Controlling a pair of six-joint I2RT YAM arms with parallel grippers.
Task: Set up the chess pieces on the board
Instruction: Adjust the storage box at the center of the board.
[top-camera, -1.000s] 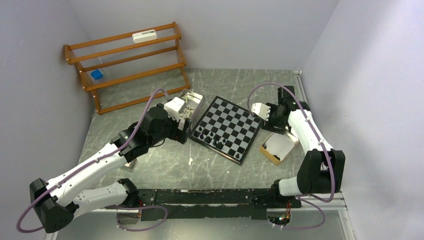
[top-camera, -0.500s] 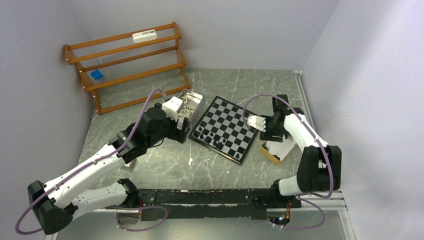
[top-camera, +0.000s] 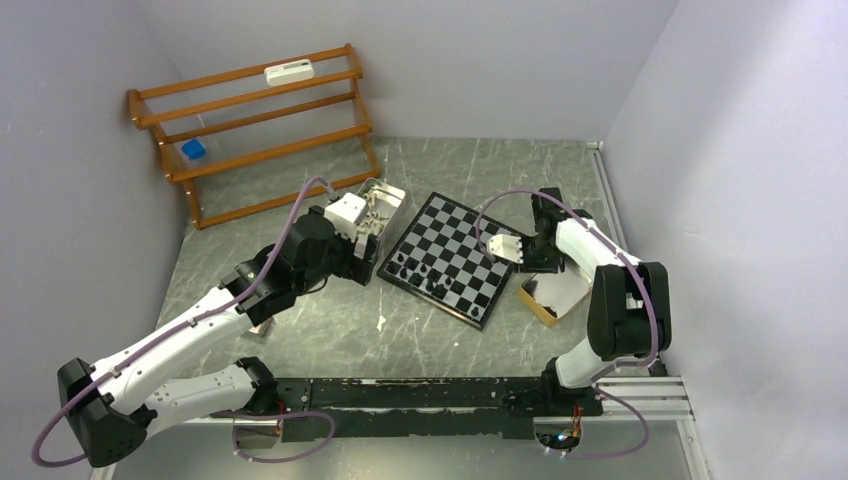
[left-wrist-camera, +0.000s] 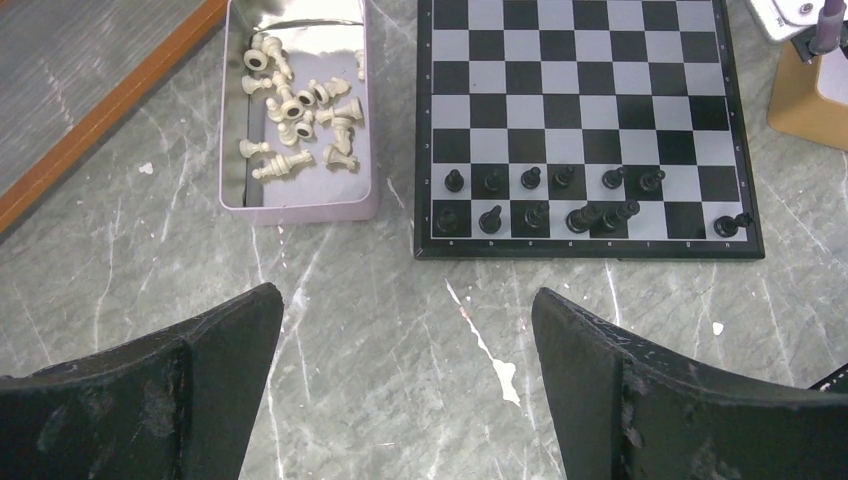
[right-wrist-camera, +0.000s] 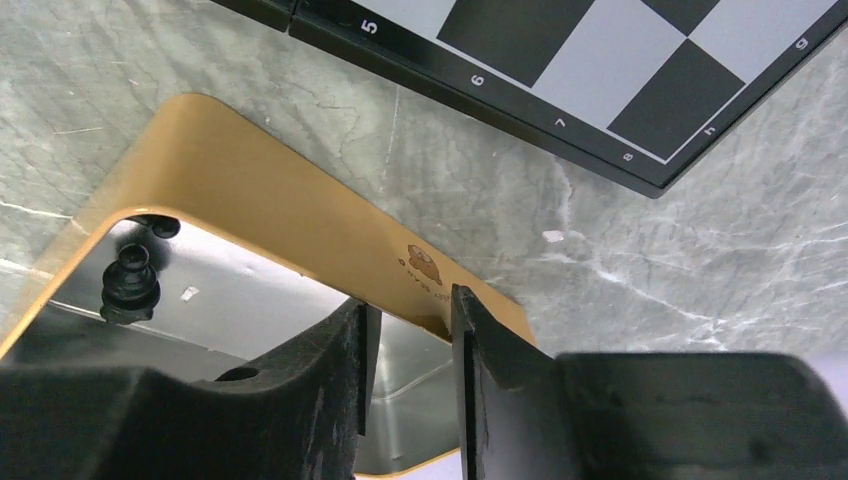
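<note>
The board (top-camera: 455, 255) lies mid-table, and several black chess pieces (left-wrist-camera: 540, 195) stand or lean on its two rows nearest the left arm. Cream-white chess pieces (left-wrist-camera: 300, 115) lie in a silvery tin (left-wrist-camera: 300, 210) left of the board. My left gripper (left-wrist-camera: 408, 330) hangs open over bare table short of the board's near edge, holding nothing. My right gripper (right-wrist-camera: 410, 315) hovers over the tan tray (right-wrist-camera: 260, 200) by the board's corner (right-wrist-camera: 560, 60). Its jaws stand a narrow gap apart at the tray's wall with the wall between them. A few black pieces lie in the tray's corner.
A wooden slatted rack (top-camera: 255, 130) stands at the back left with a blue object (top-camera: 193, 150) and a white device (top-camera: 289, 72) on it. Walls close in both sides. White flecks mark the grey marble table (left-wrist-camera: 480, 340).
My right arm has come down to the tan tray, and its jaws have narrowed. The left arm has barely moved.
</note>
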